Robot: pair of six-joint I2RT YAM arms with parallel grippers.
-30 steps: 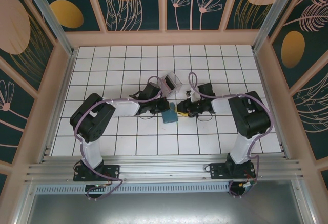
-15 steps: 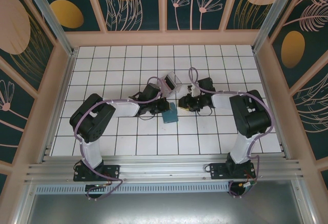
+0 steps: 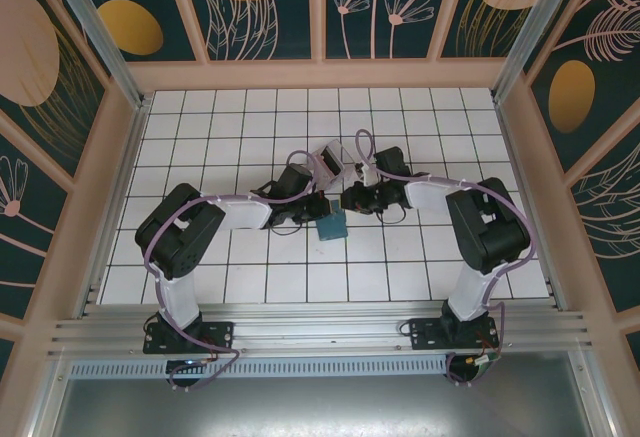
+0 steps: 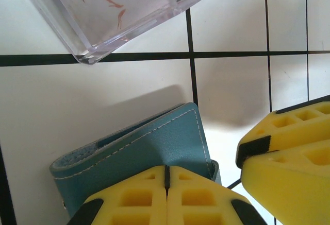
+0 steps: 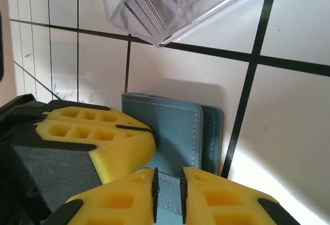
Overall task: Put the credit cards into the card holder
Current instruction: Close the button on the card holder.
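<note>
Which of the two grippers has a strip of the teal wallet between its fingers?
The right gripper: teal wallet leather shows in the gap between its yellow fingers. The left gripper is closed flush, with nothing showing between.

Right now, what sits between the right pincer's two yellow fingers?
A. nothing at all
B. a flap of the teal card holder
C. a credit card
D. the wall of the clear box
B: in the right wrist view, a thin teal strip of the card holder runs up between the nearly closed fingers of the right pincer.
</note>
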